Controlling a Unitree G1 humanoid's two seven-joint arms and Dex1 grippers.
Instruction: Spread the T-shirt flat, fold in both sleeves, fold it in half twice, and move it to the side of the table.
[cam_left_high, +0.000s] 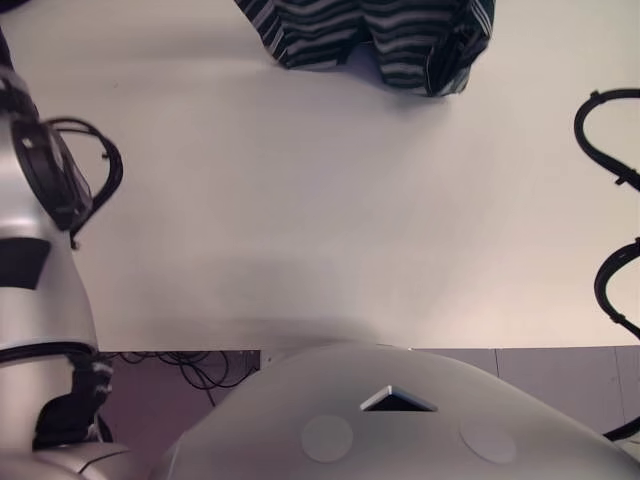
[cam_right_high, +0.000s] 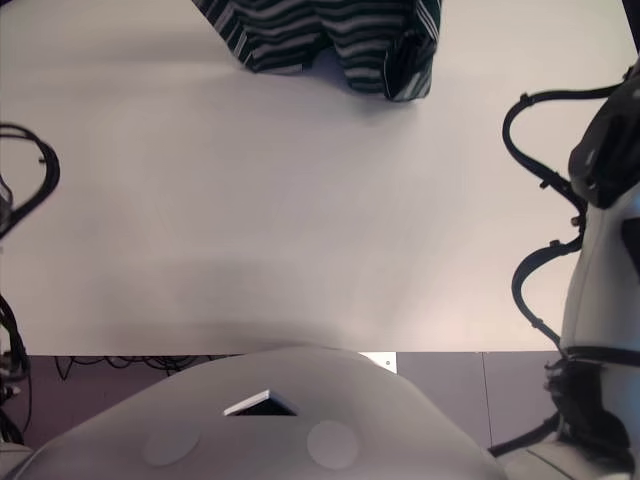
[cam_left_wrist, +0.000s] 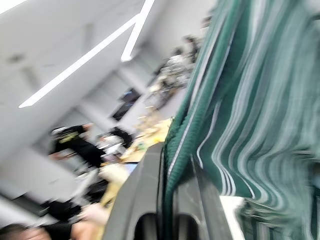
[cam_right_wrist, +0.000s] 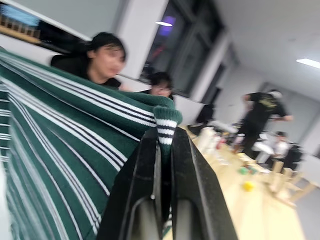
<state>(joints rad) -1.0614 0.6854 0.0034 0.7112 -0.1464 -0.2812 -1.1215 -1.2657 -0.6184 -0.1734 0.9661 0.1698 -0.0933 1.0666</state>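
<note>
The T-shirt (cam_left_high: 370, 35) is dark green with white stripes. Its lower part hangs bunched at the far middle of the white table (cam_left_high: 320, 220), its bottom edge touching the surface. In the left wrist view, my left gripper (cam_left_wrist: 167, 165) is shut on a ribbed edge of the T-shirt (cam_left_wrist: 240, 125), held up in the air. In the right wrist view, my right gripper (cam_right_wrist: 163, 145) is shut on another striped edge of the T-shirt (cam_right_wrist: 60, 150), also lifted.
The table's near edge (cam_left_high: 300, 348) runs across the lower part of the eye views, with cables on the floor below it. Black arm cables (cam_left_high: 610, 160) loop at the right side. The tabletop between the near edge and the shirt is bare.
</note>
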